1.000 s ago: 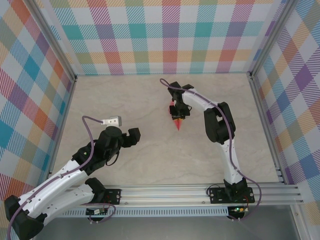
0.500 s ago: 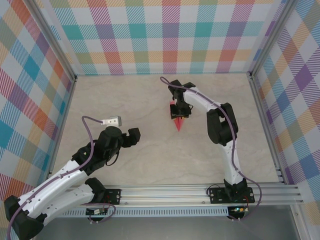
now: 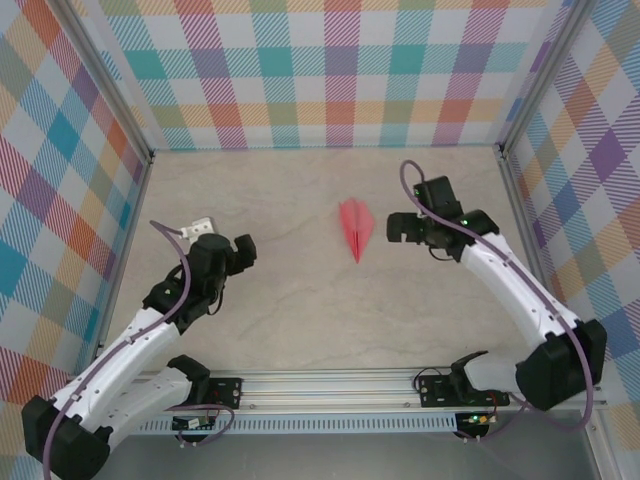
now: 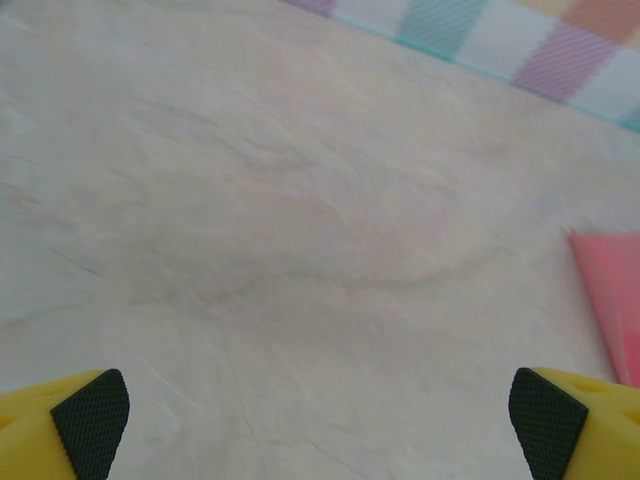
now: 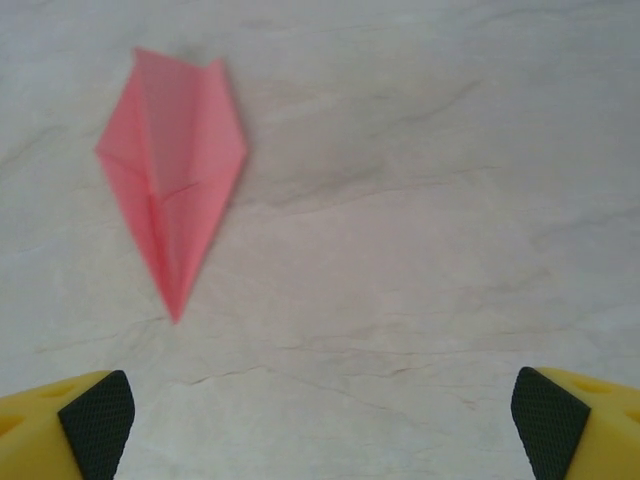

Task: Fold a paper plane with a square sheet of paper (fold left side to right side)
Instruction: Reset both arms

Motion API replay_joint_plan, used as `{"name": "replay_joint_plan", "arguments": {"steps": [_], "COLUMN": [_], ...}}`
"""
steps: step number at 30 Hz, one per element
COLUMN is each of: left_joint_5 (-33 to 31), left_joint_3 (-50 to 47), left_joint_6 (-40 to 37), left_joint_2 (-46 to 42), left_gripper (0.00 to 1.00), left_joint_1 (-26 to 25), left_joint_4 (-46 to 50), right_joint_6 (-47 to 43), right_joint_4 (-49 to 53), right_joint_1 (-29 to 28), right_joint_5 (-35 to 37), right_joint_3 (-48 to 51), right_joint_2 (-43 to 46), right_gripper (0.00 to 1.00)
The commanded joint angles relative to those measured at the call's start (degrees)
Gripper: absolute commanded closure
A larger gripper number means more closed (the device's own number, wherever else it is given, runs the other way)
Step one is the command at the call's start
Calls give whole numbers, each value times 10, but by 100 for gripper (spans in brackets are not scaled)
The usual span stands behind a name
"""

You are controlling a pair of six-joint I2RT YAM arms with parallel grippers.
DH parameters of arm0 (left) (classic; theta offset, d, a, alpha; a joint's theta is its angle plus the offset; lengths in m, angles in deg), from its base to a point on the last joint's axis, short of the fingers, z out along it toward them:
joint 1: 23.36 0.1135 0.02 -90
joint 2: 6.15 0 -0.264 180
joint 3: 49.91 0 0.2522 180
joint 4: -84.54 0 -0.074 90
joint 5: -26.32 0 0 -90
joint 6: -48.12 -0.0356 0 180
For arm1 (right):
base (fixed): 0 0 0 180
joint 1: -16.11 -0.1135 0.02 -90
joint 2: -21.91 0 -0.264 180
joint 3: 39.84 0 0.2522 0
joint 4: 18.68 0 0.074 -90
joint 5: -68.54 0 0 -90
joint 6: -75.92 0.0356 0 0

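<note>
Right gripper (image 3: 396, 228) is spread wide with nothing in it, hanging just to the right of the paper plane (image 3: 356, 228) and not touching it. Left gripper (image 3: 243, 251) is just as wide and empty, well off toward the left edge of the table (image 3: 300, 320). The plane lies flat about mid-table, a bit nearer the back edge. Its long axis runs back to front, nose aimed at the near edge. Plenty of bare table all round it
</note>
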Motion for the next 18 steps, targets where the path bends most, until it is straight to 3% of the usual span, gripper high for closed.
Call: {"name": "replay_joint_plan", "arguments": {"steps": [1, 4, 7, 11, 14, 18], "left_joint_5": [-72, -128, -155, -184, -171, -108], "left_joint_3": [-15, -53, -61, -90, -133, -182], "left_joint_6": [-29, -54, -83, -150, -186, -230], "left_joint_2": [-1, 20, 51, 89, 106, 128], "left_gripper": [0, 0, 1, 1, 1, 1], "left_joint_1": [54, 85, 102, 104, 112, 129], "left_joint_4": [-93, -164, -178, -233, -310, -410], "right_joint_6": [-23, -48, -101, -92, -97, -127], "right_joint_4": [-102, -168, -294, -420, -516, -616], "right_joint_1": [42, 87, 110, 141, 150, 153], "right_joint_5": [26, 19, 20, 24, 21, 0], "right_joint_3": [73, 131, 210, 276, 311, 330], "right_joint_2": [29, 40, 35, -3, -39, -87], "right_gripper": [0, 0, 0, 0, 0, 0]}}
